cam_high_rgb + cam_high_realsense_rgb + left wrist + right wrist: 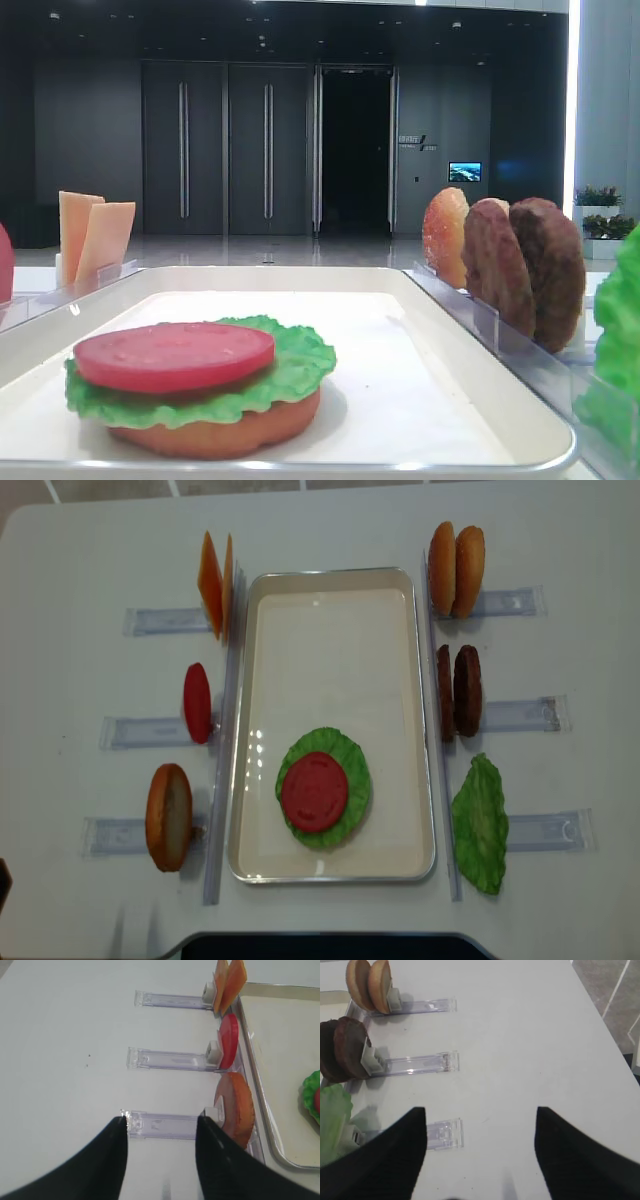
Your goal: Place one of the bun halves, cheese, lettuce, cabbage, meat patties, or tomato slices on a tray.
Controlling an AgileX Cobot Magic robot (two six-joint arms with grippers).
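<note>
Overhead, the tray (330,590) lay at the table's centre, carrying a stack near its front end: a bun half (215,425) at the bottom, lettuce (355,780) over it, and a tomato slice (314,791) on top. Racks flanked the tray. On the left stood cheese (212,582), a second tomato slice (197,702) and a bun half (168,816); on the right stood two bun halves (456,568), two patties (459,691) and a spare lettuce leaf (481,824).

Both grippers hung over bare table outside the racks. The left gripper (161,1160) had its jaws parted with nothing between them, facing the nearest left rack. The right gripper (481,1152) had its jaws spread wide and likewise empty.

Risks, as judged from this layout: the racked pieces stood on edge and close together, so a grasp on one patty or bun half could drag or topple its neighbour. The stack already had three loose layers; a piece lowered off-centre might slide the tomato slice or tilt the pile. The thin cheese could slip from the pads. A low approach could also catch a rack and shift it.
</note>
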